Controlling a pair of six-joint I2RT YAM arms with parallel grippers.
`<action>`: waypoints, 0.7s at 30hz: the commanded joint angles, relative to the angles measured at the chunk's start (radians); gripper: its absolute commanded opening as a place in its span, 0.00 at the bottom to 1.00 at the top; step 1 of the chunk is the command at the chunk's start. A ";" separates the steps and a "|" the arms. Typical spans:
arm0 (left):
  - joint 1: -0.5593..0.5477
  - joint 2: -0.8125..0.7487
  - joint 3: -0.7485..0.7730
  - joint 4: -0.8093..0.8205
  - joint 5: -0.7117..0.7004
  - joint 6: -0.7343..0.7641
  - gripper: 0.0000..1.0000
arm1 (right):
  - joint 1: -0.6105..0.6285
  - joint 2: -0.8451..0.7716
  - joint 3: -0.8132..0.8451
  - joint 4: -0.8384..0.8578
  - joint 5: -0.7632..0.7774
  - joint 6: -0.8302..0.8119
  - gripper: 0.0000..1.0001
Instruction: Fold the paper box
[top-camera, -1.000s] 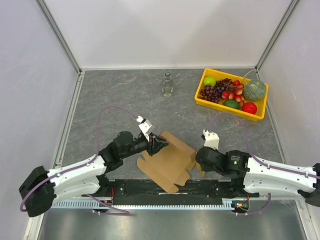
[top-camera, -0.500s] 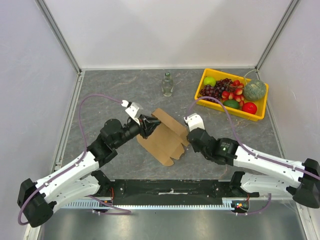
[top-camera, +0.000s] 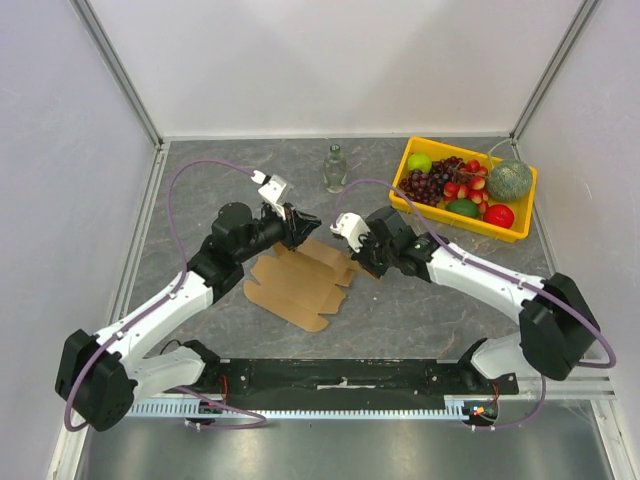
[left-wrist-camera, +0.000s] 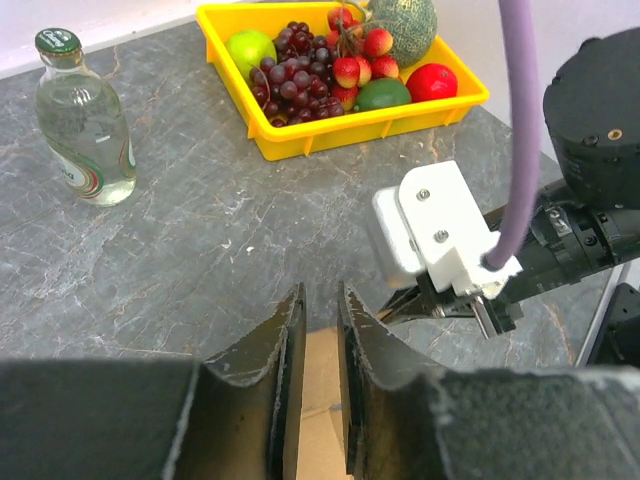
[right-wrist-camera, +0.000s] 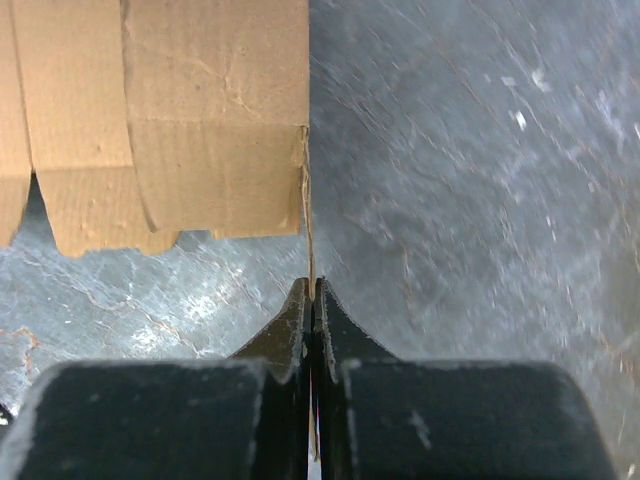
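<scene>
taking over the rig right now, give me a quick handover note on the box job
Left gripper: nearly shut, empty above the far edge of the paper box.
Right gripper: shut on its thin right edge.
Box: a mostly flat sheet, mid-table between the arms.
Done: right edge gripped.
To do: the rest of the folding; only the far wall up.
</scene>
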 joint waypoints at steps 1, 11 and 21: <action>0.017 0.033 0.047 -0.008 0.064 0.069 0.24 | -0.022 0.054 0.094 0.003 -0.202 -0.174 0.01; 0.098 0.161 0.054 0.012 0.047 0.094 0.23 | -0.097 0.128 0.177 -0.028 -0.256 -0.294 0.02; 0.177 0.477 0.260 -0.014 0.029 0.058 0.20 | -0.105 0.128 0.154 -0.031 -0.269 -0.295 0.02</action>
